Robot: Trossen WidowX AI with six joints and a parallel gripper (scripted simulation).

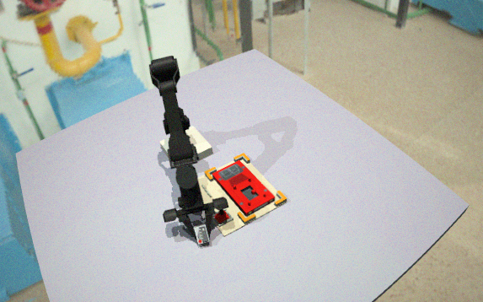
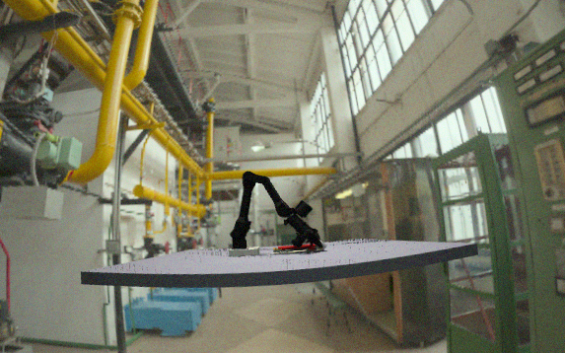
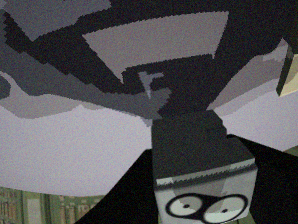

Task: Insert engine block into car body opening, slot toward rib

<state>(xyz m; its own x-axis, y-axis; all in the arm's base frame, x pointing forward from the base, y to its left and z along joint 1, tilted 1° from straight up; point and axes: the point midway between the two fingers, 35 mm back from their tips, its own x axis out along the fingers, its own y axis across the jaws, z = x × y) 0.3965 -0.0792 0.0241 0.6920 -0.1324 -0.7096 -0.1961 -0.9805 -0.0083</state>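
Observation:
The engine block (image 1: 201,233) (image 3: 202,183) is a small grey block with two round holes on its end face. My gripper (image 1: 200,229) (image 3: 189,149) (image 2: 316,244) is shut on it and holds it tilted, low over the table, just off the front left corner of the beige board (image 1: 231,228). The red car body (image 1: 243,186) (image 2: 290,247) lies flat on that board, with a dark rectangular opening (image 1: 249,193) in its middle. The block is to the left of the car body and apart from it. The rib cannot be made out.
Orange corner brackets (image 1: 281,197) frame the board. A small dark red part (image 1: 222,217) with a black knob stands on the board's front left corner, close to my gripper. The arm's white base plate (image 1: 201,142) lies behind. The table edge (image 1: 437,236) runs to the right.

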